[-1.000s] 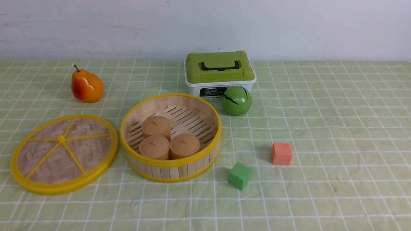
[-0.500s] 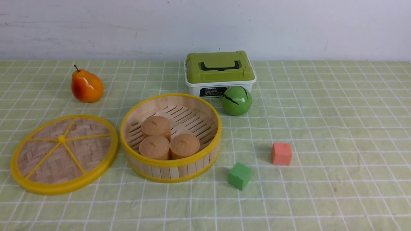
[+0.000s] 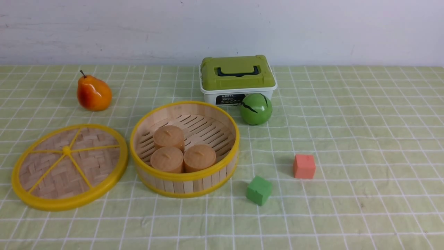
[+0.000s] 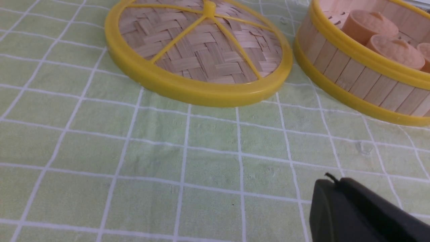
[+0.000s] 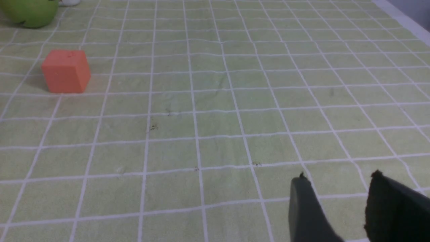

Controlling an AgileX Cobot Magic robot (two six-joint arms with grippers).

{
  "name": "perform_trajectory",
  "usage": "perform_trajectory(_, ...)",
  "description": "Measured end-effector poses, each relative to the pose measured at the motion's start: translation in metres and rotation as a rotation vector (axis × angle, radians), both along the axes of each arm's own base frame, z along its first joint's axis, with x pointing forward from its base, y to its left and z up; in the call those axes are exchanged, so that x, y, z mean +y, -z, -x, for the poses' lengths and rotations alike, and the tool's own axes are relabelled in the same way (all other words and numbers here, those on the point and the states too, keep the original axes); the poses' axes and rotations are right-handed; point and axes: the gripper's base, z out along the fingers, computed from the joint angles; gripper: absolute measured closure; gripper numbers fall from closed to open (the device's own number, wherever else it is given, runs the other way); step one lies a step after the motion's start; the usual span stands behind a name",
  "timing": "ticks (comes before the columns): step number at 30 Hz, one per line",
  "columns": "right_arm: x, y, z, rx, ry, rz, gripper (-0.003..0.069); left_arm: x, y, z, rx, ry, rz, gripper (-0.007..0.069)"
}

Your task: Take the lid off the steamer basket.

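The lid, a woven bamboo disc with yellow rim, spokes and knob, lies flat on the cloth just left of the steamer basket. The basket stands open with three tan buns inside. Both also show in the left wrist view, the lid and the basket ahead of my left gripper, which is shut and empty, well short of the lid. My right gripper is open and empty over bare cloth. Neither gripper shows in the front view.
A white box with an olive-green lid stands behind the basket, with a green ball in front of it. A pear lies back left. A red cube and a green cube sit right of the basket.
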Motion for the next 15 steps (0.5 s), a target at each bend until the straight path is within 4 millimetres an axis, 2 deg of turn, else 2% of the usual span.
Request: perform_trajectory(15,0.0,0.0,0.0,0.0,0.0,0.0,0.0418,0.0,0.0,0.0,0.0,0.0,0.0,0.0609)
